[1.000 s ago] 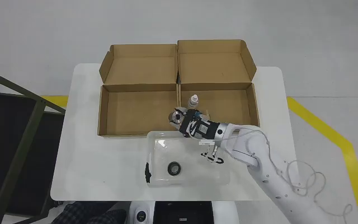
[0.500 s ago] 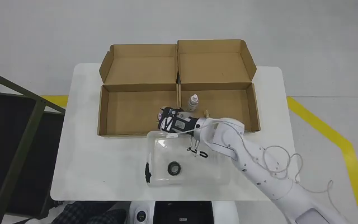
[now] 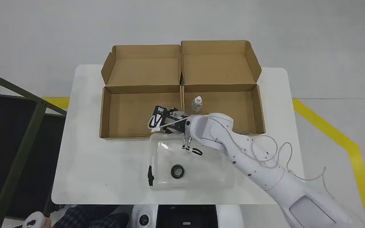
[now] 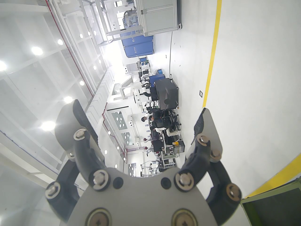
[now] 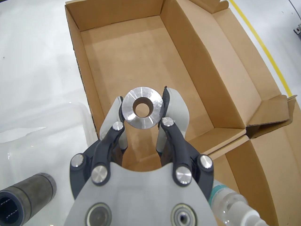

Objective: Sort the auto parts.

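rt claw [image 5: 143, 105] clamps metal ring [image 5: 152, 99] over cardboard box [image 5: 141, 55] (above its floor)

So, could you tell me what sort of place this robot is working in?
Probably a factory-style hall or robotics workshop: a high ceiling with rows of lights, a framed machine enclosure and a yellow floor line. The right gripper holds a metal ring over a cardboard box.
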